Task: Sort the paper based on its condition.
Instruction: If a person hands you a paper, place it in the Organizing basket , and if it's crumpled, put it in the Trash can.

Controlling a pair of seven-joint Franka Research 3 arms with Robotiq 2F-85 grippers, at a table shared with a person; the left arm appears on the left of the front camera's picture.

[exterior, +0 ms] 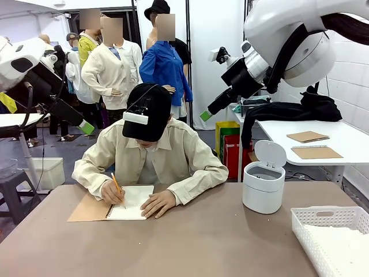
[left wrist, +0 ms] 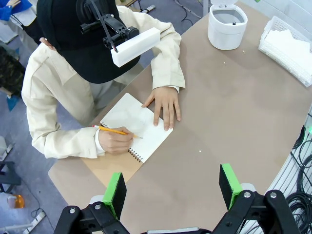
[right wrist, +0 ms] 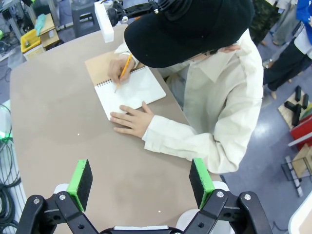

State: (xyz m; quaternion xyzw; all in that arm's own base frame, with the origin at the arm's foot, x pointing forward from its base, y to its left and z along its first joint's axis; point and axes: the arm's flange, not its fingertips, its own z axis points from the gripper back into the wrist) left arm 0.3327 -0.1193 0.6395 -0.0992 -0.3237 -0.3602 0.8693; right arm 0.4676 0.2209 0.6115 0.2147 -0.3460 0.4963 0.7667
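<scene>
Both arms are raised above the brown table, with nothing held. Left gripper: green pads wide apart, empty, looking down on the person. Right gripper: pads likewise wide apart, empty. Task item: loose white paper sheets lie in the white lattice plastic tray at the robot's near right corner of the table, just beside the white round lidded bin, whose lid stands open. Key relation: the tray is on the right arm's side, below and well apart from both sets of jaws. The right arm is judged the nearer; the left would have to cross the middle. Sheets' long axis: seems to follow the tray, but the stack is cut by the frame edge, so uncertain. Surface looks uneven in the left wrist view; flat or creased cannot be told. Second sheet of note: the white page of the spiral-bound notebook with a brown cover, at the far side in front of the person. It is bound in, with its long axis along the spiral, running roughly from the robot's side toward the person. The pencil hand with yellow pencil writes on it, and the other hand lies flat on its edge. Judgement: that page is not pickable while bound and pinned, so the tray sheets are the only reachable stock.
</scene>
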